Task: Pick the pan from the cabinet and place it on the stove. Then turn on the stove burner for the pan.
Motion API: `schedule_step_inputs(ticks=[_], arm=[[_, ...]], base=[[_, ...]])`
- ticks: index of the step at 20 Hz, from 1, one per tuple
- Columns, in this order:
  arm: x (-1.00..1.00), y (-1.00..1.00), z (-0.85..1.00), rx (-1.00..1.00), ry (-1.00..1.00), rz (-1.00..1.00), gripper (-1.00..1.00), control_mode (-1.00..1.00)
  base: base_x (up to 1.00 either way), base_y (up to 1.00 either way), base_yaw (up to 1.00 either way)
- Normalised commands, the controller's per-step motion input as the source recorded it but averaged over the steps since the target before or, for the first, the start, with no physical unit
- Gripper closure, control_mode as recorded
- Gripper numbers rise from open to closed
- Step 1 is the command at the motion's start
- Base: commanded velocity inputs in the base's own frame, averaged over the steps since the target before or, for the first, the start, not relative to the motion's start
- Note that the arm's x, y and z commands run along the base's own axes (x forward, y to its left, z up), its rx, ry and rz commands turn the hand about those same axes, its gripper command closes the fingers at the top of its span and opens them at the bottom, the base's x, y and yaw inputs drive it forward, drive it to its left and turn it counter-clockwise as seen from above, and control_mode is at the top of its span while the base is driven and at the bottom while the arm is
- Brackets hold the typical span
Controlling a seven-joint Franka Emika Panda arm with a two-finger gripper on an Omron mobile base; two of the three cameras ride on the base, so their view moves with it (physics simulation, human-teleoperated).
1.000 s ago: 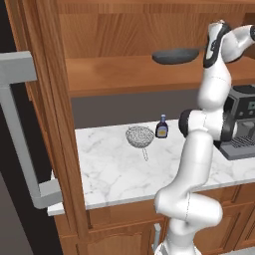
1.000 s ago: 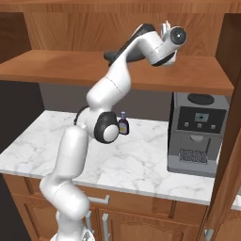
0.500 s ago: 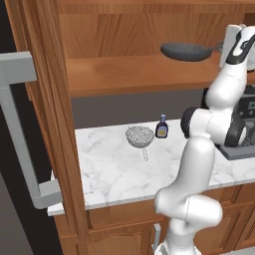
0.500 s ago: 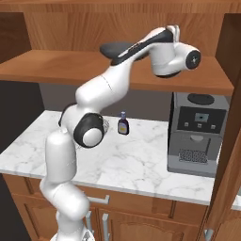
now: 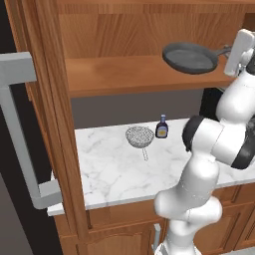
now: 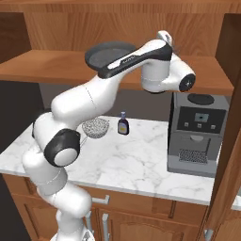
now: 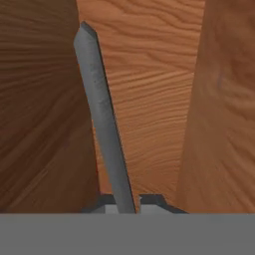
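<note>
Pan [image 5: 190,56] is held above the shelf [image 5: 129,73] of the open cabinet [image 6: 56,28], toward 2 o'clock in the left base view, its long handle [image 7: 103,119] running toward the tool [image 7: 126,201] at the arm's raised end. From the hand camera, that grey handle passes between the two dark fingertips [image 7: 107,199] and rises toward 11 o'clock against the wood back wall; the tool appears clenched on it. Below, the marble desk [image 5: 114,172] carries a coffee machine [image 6: 196,134] at 3 o'clock in the right base view, a wire strainer [image 5: 140,137] near the middle, and a small dark bottle [image 5: 161,127] just beside the strainer.
</note>
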Motion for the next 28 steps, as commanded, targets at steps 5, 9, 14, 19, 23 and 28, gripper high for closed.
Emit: schedule_step_inputs(ticks=[5,9,14,19,23,28], arm=[[-0.92,0.38,0.00,0.00,-0.12,0.03,1.00,-1.00],[-0.96,0.37,-0.04,0.00,-0.09,0.01,1.00,-1.00],[-0.99,0.36,-0.09,0.00,-0.08,0.00,1.00,-1.00],[-1.00,0.39,-0.14,0.00,-0.07,0.00,1.00,-1.00],[-0.93,0.45,-0.25,-0.02,-0.03,0.00,1.00,-1.00],[-0.77,0.50,-0.23,-0.02,0.00,0.00,1.00,-1.00]], base=[[0.00,0.00,0.00],[0.00,0.00,0.00],[0.00,0.00,0.00],[0.00,0.00,0.00],[0.00,0.00,0.00],[0.00,0.00,0.00]])
